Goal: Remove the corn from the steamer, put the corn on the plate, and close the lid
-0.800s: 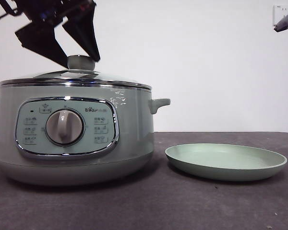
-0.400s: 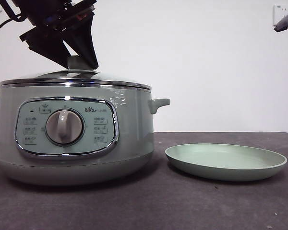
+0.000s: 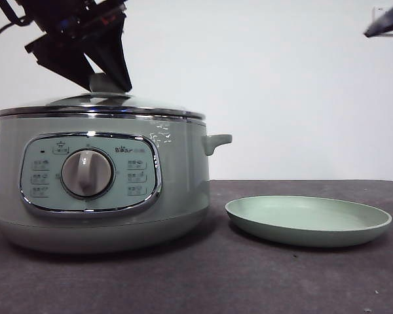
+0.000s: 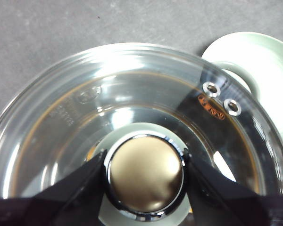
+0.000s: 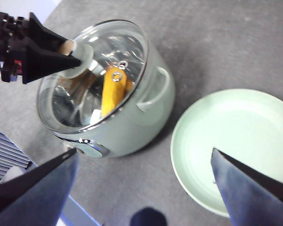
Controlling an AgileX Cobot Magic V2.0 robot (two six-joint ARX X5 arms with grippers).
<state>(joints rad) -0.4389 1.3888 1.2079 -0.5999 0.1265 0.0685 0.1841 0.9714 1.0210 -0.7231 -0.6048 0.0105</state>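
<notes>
Since a second ago your left gripper [image 3: 109,84] has dropped and clamped on the knob of the lid [image 3: 101,104], still seated on the steamer [image 3: 98,190]. The corn [image 5: 114,89] lies inside; the plate [image 3: 308,221] is bare. Your right gripper [image 5: 141,162] waits open above, so all steps remain.

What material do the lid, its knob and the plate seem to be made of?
The lid looks like clear glass with a polished chrome rim: the corn shows through it. Its knob, held by the left end effector, has a shiny metallic cap that reflects light, on a pale green base. The plate looks matte, without glare; plastic or ceramic cannot be told.
</notes>
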